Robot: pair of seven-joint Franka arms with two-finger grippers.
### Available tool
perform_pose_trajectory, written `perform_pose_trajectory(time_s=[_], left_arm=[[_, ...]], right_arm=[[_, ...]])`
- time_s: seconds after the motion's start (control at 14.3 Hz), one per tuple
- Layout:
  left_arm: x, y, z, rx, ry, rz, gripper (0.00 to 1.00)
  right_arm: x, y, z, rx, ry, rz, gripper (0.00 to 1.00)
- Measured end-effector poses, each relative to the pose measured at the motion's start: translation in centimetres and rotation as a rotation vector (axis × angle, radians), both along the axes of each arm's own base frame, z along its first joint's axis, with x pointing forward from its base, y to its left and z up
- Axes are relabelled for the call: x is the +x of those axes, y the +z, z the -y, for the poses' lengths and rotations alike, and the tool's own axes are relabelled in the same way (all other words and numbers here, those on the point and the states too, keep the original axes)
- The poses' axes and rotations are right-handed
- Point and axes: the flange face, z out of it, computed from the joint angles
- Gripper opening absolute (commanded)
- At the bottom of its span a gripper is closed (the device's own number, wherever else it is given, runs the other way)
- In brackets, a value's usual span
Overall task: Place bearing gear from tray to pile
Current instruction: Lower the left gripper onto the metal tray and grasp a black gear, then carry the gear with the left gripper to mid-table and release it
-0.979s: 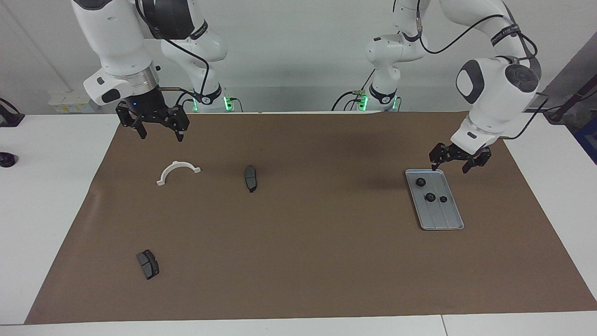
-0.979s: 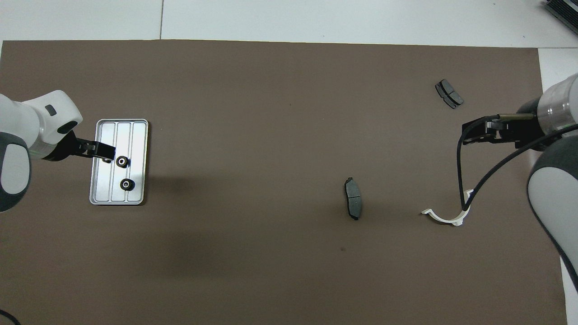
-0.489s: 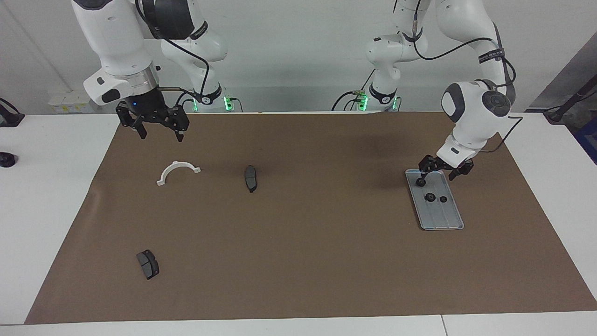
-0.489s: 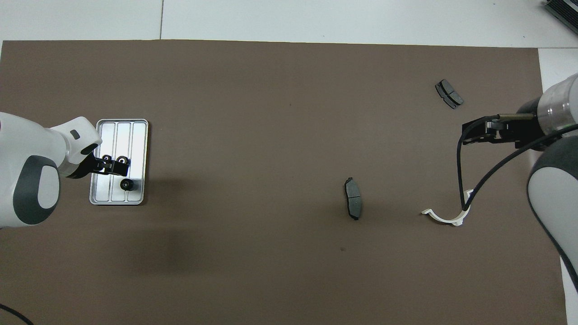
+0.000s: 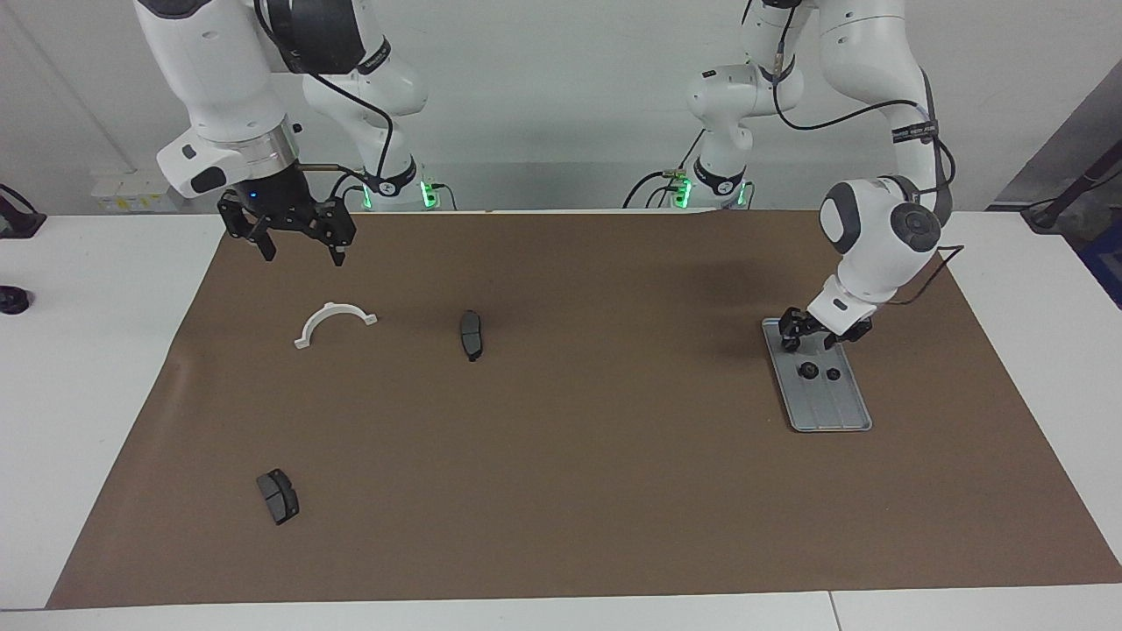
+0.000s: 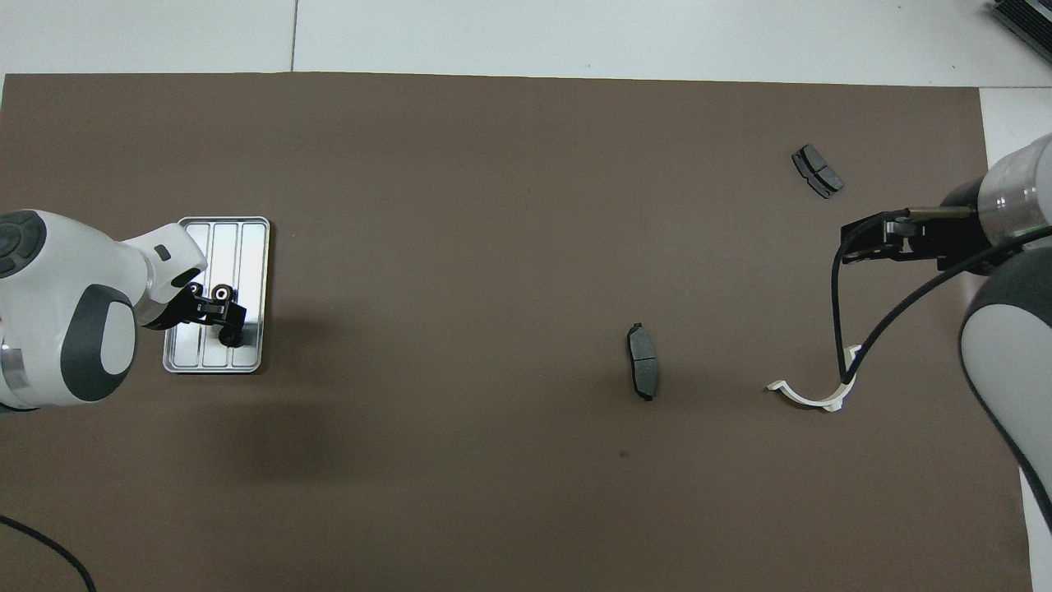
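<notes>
Around us on the brown mat (image 5: 561,491) lie a white half-ring bracket (image 5: 333,322) and two dark pads (image 5: 471,334) (image 5: 278,496), well apart, with nothing between them and the tray (image 5: 828,407). Our right hand (image 5: 298,237) waits, open, over the mat near the bracket. Our left hand (image 5: 820,331) is low in the tray around the bearing gear (image 6: 220,293) nearest the robots; we cannot tell whether it grips. A second ago it hung higher, wide open, over the tray's rim.
</notes>
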Motion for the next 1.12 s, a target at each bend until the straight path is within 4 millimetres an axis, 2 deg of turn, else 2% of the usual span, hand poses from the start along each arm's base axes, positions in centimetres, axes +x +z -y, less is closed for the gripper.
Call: perform_pose_trajectory(time_s=[0.28,0.63,1.12], left_arm=[[-0.7,-1.3,0.1,0.000,0.000,0.006,0.65],[-0.8,-1.7,0.1,0.000,-0.001,0.000,0.54],[-1.1,-2.1,0.4,-0.001,-0.007,-0.010,0.29]], right_arm=[[0.0,0.0,0.0,0.000,0.000,0.000,1.00],[0.0,0.0,0.0,0.000,0.000,0.000,1.00],[0.0,0.0,0.0,0.000,0.000,0.000,1.00]])
